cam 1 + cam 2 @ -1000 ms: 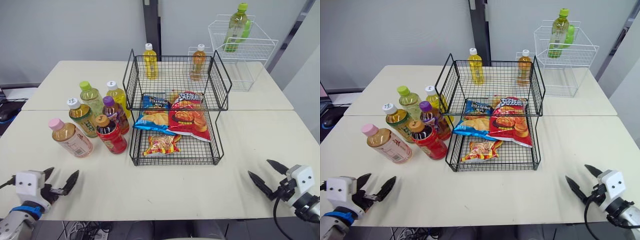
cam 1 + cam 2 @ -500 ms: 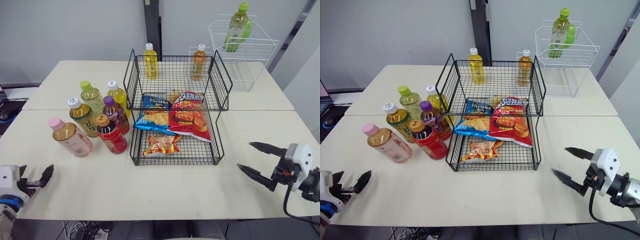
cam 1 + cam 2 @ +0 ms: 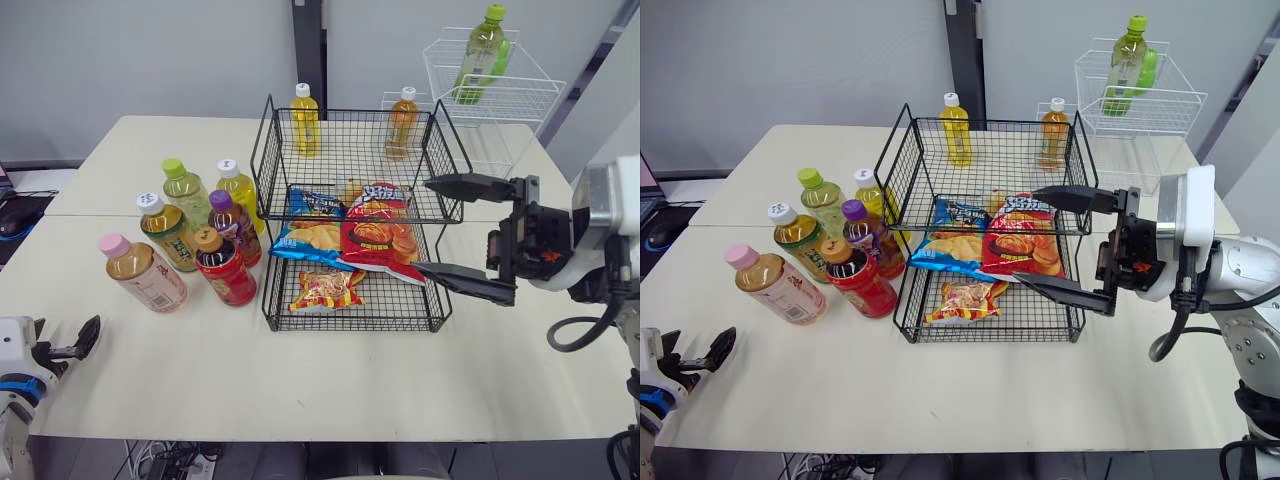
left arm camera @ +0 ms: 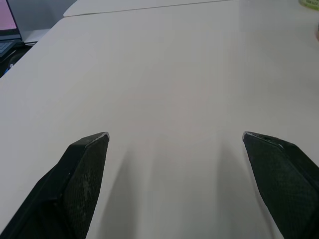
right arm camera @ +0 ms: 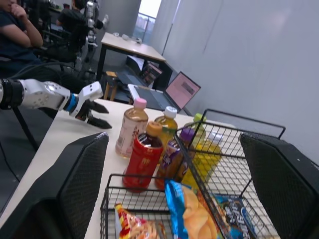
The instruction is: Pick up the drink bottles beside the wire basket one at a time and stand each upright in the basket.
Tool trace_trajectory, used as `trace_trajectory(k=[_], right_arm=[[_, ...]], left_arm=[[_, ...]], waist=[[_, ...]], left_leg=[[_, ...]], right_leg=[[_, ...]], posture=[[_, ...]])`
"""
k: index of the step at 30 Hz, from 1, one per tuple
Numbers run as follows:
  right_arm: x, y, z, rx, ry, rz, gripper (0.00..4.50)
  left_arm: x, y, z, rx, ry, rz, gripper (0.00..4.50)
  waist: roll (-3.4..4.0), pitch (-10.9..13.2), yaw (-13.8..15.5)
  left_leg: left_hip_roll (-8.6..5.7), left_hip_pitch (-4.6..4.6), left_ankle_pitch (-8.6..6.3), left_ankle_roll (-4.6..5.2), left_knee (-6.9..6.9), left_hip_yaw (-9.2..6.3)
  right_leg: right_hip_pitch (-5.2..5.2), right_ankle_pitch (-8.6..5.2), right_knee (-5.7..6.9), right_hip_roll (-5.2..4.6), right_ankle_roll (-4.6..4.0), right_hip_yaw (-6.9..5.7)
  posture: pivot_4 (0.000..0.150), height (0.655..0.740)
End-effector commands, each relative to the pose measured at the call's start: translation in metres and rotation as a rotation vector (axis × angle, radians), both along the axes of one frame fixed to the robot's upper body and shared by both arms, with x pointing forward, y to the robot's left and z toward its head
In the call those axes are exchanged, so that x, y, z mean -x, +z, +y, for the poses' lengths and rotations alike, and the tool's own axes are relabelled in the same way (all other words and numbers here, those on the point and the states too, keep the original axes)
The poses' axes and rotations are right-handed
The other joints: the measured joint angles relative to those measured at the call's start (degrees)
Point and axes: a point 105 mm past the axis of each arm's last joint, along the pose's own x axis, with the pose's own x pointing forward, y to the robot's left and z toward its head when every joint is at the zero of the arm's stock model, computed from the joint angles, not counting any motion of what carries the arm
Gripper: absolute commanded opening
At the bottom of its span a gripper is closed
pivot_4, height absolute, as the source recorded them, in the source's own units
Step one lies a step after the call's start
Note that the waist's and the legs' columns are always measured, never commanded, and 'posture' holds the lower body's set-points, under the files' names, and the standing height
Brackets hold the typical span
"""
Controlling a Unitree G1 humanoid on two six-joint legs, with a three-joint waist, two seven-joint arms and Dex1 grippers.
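Six drink bottles [image 3: 167, 240] stand upright in a tight cluster on the table [image 3: 330, 370], just left of the black wire basket [image 3: 272, 160], none held. Their caps are pink, white, green, purple and bronze, and the red bottle [image 3: 225, 272] is nearest the basket. The right gripper [image 3: 420, 225] hangs before the basket's right side, fingers spread wide and empty. The left gripper [image 3: 62, 335] sits low at the near edge, fingers apart. The right wrist camera looks back across the bottles to a laptop [image 5: 182, 90] and a seated person [image 5: 15, 35]. The left wrist camera faces bare tabletop.
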Motion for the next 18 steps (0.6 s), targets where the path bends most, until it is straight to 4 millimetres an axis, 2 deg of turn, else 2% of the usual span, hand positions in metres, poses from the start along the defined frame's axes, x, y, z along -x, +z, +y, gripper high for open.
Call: trace_trajectory(k=[1, 3, 8, 12, 18], right_arm=[[0.001, 0.007, 0.002, -0.025, 0.025, -0.025, 4.5], [0.001, 0.004, 0.003, -0.021, 0.034, -0.022, 4.5], [-0.002, -0.003, 0.005, -0.018, 0.062, -0.008, 4.5], [-0.005, -0.008, 0.008, 0.003, 0.105, -0.01, 4.5], [-0.011, -0.009, 0.013, -0.016, 0.137, -0.007, 4.5]], left_arm=[[0.002, 0.021, 0.001, -0.024, 0.001, -0.062, 4.46], [0.005, 0.031, -0.002, 0.003, -0.02, -0.099, 4.46], [0.02, 0.065, -0.026, 0.072, -0.129, -0.184, 4.46], [0.03, 0.101, -0.054, 0.087, -0.22, -0.242, 4.46], [0.03, 0.121, -0.086, 0.121, -0.325, -0.256, 4.46]], waist=[[0.0, 0.0, -0.1], [0.01, 0.0, -0.2], [0.04, 0.0, -0.4], [0.05, 0.0, -0.4], [0.2, 0.1, -0.3]], left_leg=[[0.01, 0.02, 0.0, 0.0, 0.0, 0.02], [0.05, 0.04, 0.0, 0.0, 0.01, 0.02], [0.1, 0.04, 0.0, 0.0, 0.0, 0.07], [0.12, 0.03, 0.0, 0.0, 0.0, 0.12], [0.1, 0.05, 0.01, 0.01, 0.02, 0.12]], right_leg=[[0.0, 0.01, 0.01, 0.0, 0.01, 0.01], [0.0, -0.01, 0.02, 0.01, 0.02, -0.01], [-0.06, -0.01, 0.04, 0.03, 0.01, 0.02], [-0.1, -0.03, 0.04, 0.04, 0.04, 0.04], [-0.09, -0.09, 0.06, 0.08, 0.12, 0.04]], posture=[[0.15, 0.74], [0.15, 0.74], [0.15, 0.74], [0.15, 0.74], [0.15, 0.74]])
